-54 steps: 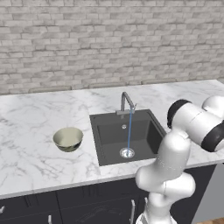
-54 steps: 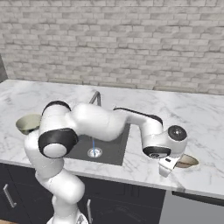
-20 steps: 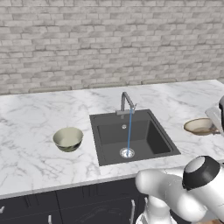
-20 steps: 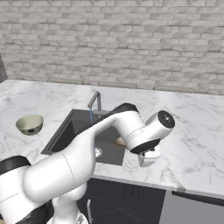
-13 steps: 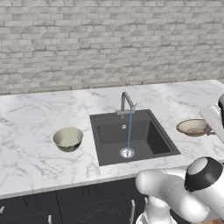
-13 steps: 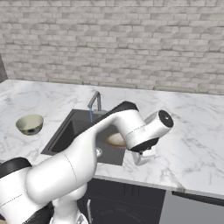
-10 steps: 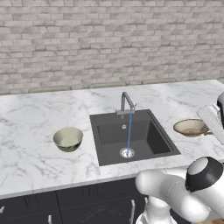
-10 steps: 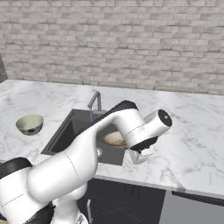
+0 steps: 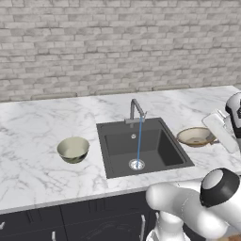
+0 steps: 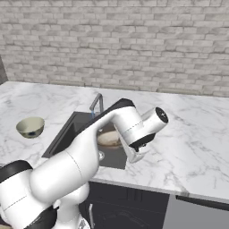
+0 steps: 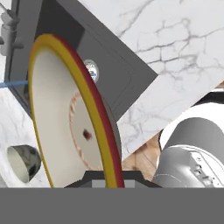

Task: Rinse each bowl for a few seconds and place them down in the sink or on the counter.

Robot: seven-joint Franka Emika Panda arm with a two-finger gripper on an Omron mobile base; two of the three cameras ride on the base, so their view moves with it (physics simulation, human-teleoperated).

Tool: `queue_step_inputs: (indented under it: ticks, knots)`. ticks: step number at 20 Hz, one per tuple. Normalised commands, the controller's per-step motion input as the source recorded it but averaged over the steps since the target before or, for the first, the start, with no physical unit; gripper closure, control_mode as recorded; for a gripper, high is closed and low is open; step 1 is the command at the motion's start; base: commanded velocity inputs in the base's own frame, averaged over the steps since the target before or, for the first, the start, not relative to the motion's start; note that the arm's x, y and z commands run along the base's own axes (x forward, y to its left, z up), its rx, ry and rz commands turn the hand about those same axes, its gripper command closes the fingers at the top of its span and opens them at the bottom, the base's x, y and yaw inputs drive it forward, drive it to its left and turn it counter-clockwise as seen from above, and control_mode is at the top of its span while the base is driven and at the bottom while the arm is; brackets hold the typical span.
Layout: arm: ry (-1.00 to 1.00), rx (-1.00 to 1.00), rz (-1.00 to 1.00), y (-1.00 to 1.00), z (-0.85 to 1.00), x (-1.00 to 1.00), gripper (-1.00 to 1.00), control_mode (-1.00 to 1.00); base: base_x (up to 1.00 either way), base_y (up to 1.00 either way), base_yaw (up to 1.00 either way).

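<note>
Arm bent low over sink (image 9: 164, 153) edge, gripper (image 11: 111, 177) clamped on tan bowl (image 9: 195, 136) rim

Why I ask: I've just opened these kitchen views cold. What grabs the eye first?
The tan bowl, gripped by its rim in the shut gripper, hangs just right of the sink. A thin stream of water runs from the faucet to the drain. The greenish bowl sits on the counter, left of the sink.

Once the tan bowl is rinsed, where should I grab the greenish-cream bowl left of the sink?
Probably pinch the greenish-cream bowl by its rim, coming straight down from above: it sits upright and open on the counter, its rounded walls look too wide to span.
</note>
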Motion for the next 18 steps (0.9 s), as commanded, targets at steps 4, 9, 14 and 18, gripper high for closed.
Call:
queue_step_inputs:
  ticks: [4,9,14,18]
  knots:
    - [-0.03,0.0,0.05,0.48,-0.03,0.07,1.0,-1.0,0.0,0.0,0.0]
    - [-0.06,0.0,0.03,0.51,-0.05,0.03,1.0,-1.0,0.0,0.0,0.0]
    - [-0.06,0.0,0.0,0.53,-0.11,0.1,1.0,-1.0,0.0,0.0,0.0]
    - [-0.04,0.02,0.0,0.42,-0.1,0.18,1.0,-1.0,0.0,0.0,0.0]
